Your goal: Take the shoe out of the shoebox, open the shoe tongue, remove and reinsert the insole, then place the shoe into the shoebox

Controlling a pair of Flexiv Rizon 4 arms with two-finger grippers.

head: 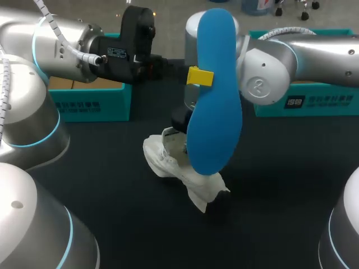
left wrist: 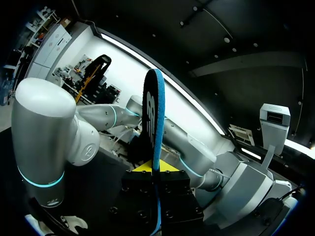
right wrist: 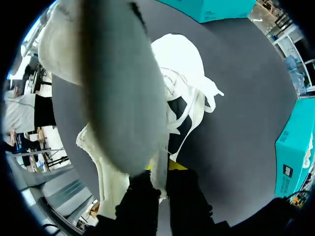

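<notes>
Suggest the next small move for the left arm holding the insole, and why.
Probably lower the insole, lower end first, toward the shoe opening. The left jaws grip the insole upright in the air over the shoe, and the right jaws seem to pinch the shoe's upper, holding it.

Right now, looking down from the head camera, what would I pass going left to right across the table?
left teal box → blue insole, held by the left gripper → right teal box. The white shoe overlaps the insole, so I skip it.
</notes>
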